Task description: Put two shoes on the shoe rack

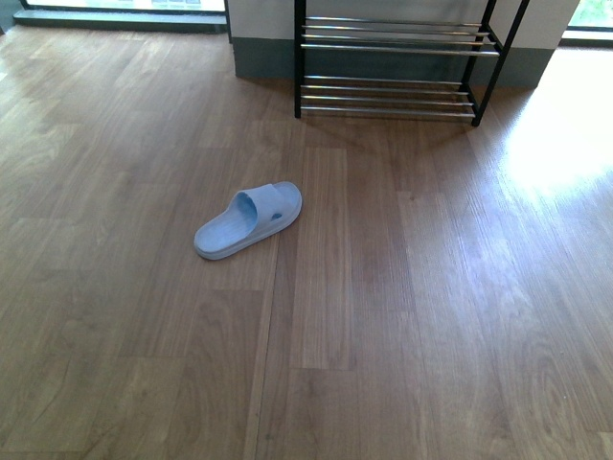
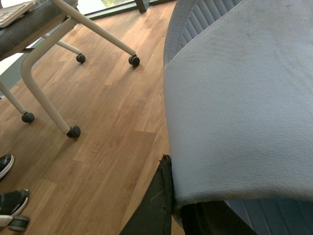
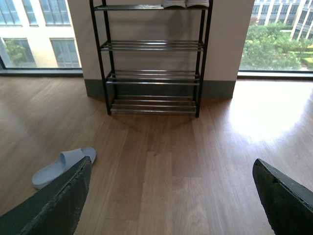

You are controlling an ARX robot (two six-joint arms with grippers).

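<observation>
One pale blue slide [image 1: 247,221] lies on the wooden floor left of centre, its toe toward the shoe rack [image 1: 393,46] standing at the far wall. Neither arm shows in the front view. In the left wrist view my left gripper [image 2: 182,208] is shut on a second pale blue slide [image 2: 239,107], which fills the right of that view, with one dark finger [image 2: 156,205] against its edge. My right gripper [image 3: 171,196] hangs open over bare floor, facing the shoe rack [image 3: 152,46], with the floor slide [image 3: 61,166] beside its finger [image 3: 58,205].
White-soled shoes [image 3: 186,3] sit on the rack's top shelf, mostly cut off. Chair legs on casters [image 2: 73,131] and a person's black shoes [image 2: 10,200] show in the left wrist view. Windows flank the grey-skirted wall [image 3: 220,88] behind the rack.
</observation>
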